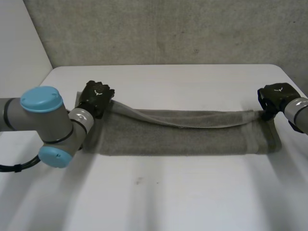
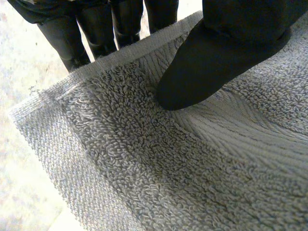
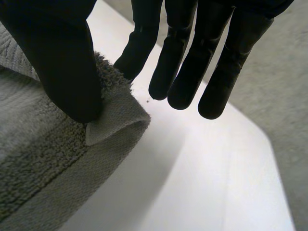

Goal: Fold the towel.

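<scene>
Evidently the towel [image 1: 178, 137] lay as a long, narrow band across the middle of the head view on the tabletop [image 1: 168, 202], already doubled lengthwise. Its upper layer stood slightly raised along the far edge.

The left hand [image 1: 96, 97] sat at the far corner of the towel's left end. The left wrist view showed its thumb [image 2: 216, 62] pressed on the pile and its fingers [image 2: 65, 43] behind the hem, so that corner was pinched.

The right hand [image 1: 275, 96] sat at the far corner of the right end. There the thumb [image 3: 62, 67] bore down on the corner, trapping a tuft against the nearest finger. The other fingers hung straight and clear of the cloth.

Judgement: both ends were held at matching corners with the upper layer sagging between the hands. This grip suits either squaring the first fold or carrying one end toward the other.
</scene>
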`<move>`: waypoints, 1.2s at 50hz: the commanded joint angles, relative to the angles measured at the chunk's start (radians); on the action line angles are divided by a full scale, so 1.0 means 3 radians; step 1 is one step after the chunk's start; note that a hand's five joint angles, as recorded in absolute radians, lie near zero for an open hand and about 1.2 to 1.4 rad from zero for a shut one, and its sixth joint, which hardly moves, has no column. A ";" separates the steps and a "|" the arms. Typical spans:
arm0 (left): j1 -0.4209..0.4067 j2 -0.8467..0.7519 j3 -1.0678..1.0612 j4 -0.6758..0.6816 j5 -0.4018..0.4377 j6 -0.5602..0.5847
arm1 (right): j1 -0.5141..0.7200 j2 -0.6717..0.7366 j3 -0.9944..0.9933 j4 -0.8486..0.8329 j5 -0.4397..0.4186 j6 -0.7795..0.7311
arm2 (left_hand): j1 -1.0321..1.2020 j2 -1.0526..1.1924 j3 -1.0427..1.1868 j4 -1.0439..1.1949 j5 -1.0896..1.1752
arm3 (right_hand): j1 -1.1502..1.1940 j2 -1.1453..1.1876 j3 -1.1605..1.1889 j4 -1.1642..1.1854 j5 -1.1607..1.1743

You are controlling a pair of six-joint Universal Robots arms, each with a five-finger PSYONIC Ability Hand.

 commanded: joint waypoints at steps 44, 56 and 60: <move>0.0173 0.0973 -0.0779 0.0028 0.0164 -0.0170 | 0.0015 -0.1028 0.0664 -0.0035 -0.0078 0.0438 | -0.1862 -0.1953 -0.1947 -0.1947 -0.1941 | -0.2453 -0.2564 -0.2619 -0.2648 -0.1138; 0.0342 0.0774 -0.0738 -0.0580 0.0169 -0.0533 | -0.0276 -0.0997 0.1298 0.0221 -0.0579 -0.0144 | -0.1529 -0.1620 -0.1614 -0.1614 -0.1608 | -0.1904 -0.2016 -0.2071 -0.2100 -0.0590; 0.0393 0.0636 -0.0738 -0.0560 0.0164 -0.0533 | -0.0460 -0.0962 0.1523 0.0175 -0.0829 -0.0425 | -0.1637 -0.1727 -0.1722 -0.1722 -0.1716 | -0.1924 -0.2036 -0.2091 -0.2120 -0.0609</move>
